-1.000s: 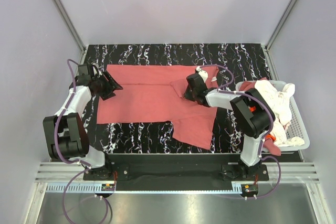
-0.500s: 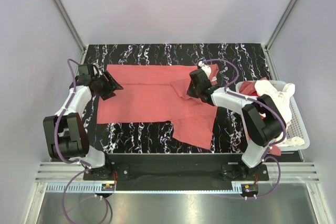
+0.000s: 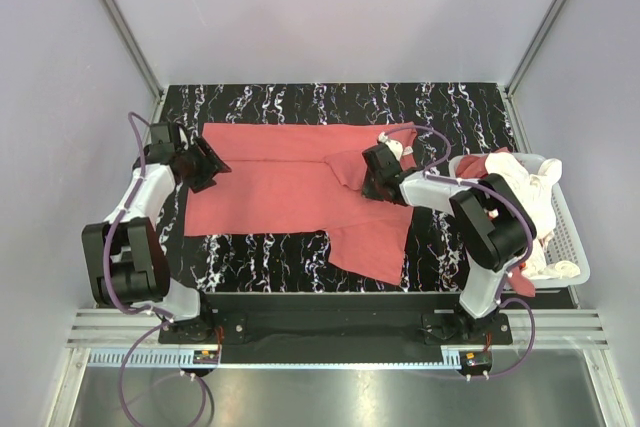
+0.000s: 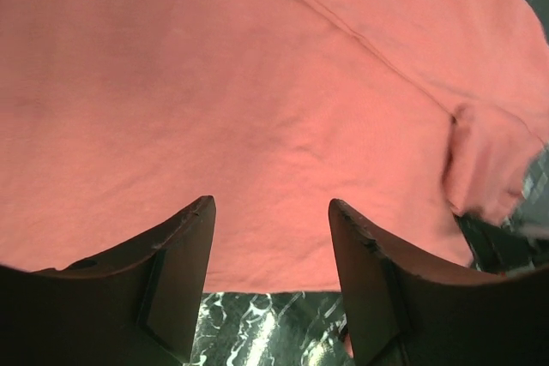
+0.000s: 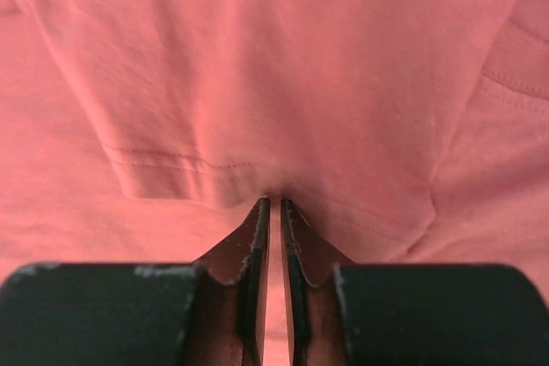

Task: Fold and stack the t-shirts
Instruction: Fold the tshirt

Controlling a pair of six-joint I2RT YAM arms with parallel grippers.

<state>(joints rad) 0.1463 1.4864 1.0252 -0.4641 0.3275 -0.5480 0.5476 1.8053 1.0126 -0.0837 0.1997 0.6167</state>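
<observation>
A large salmon-pink t-shirt [image 3: 280, 182] lies spread on the black marbled table [image 3: 300, 97], with one flap reaching toward the near edge at the centre right. My left gripper [image 3: 215, 162] is open at the shirt's left edge; in the left wrist view its jaws [image 4: 270, 207] straddle the hem of the shirt [image 4: 257, 83] above bare table. My right gripper [image 3: 370, 185] is shut on a folded sleeve part of the shirt; in the right wrist view the cloth [image 5: 300, 57] bunches at its tips [image 5: 274, 203].
A white slatted basket [image 3: 572, 242] stands at the right edge. It holds a cream shirt [image 3: 525, 197], a red one [image 3: 480, 162] and an orange-red piece [image 3: 517, 272]. Metal frame posts rise at the table's back corners.
My right gripper lifted and shifted toward the back, then came down a little nearer, still on the sleeve fold. My left arm has barely moved.
</observation>
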